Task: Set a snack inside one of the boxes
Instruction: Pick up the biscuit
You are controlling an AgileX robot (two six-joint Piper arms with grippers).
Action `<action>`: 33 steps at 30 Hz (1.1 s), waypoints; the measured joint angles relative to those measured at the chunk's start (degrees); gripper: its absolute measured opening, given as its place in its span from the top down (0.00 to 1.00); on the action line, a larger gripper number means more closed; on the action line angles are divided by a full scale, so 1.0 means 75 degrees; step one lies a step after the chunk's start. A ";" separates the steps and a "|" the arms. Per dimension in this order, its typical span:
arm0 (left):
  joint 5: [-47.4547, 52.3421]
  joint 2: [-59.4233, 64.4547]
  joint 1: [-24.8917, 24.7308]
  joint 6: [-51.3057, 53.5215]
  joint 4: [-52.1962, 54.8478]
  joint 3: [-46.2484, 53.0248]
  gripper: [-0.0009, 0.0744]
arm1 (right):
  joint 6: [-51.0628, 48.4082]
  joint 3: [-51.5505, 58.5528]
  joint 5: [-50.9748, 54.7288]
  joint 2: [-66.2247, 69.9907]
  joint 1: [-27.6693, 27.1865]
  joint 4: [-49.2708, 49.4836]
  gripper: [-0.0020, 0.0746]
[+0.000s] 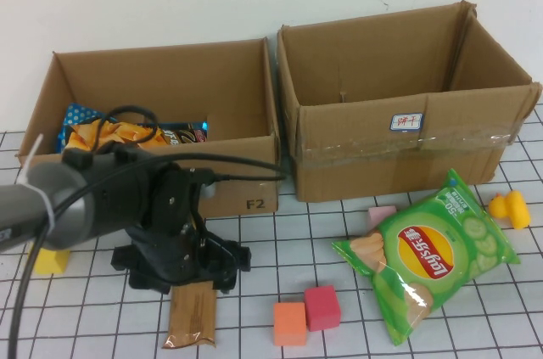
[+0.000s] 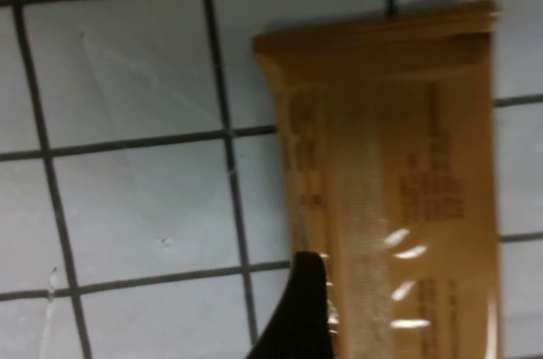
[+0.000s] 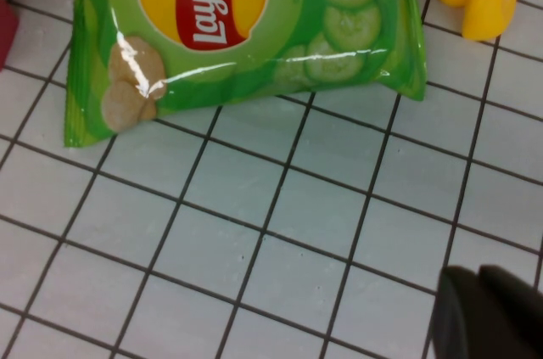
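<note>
Overhead, snack bags already in left box: brown snack bar [image 1: 191, 315] flat on table [image 1: 356, 325], half under left gripper [image 1: 182, 270], near left box [image 1: 161, 121]. Left wrist: bar just beside one fingertip [image 2: 305, 308], ungrasped; opening unreadable. Right wrist: right gripper [image 3: 488, 312] off-frame overhead, above bare tiles near chip bag [image 3: 246, 28]; state unclear.

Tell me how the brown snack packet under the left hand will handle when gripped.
The brown snack packet lies flat, so probably light and thin. Its glossy wrapper may slip. The left hand sits over it; the right hand hangs near the chips bag.
</note>
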 joint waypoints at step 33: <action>0.0060 0.0574 0.0000 0.0005 0.0055 -0.0013 0.39 | -0.0017 0.0000 0.0000 0.0000 0.0000 0.0174 0.98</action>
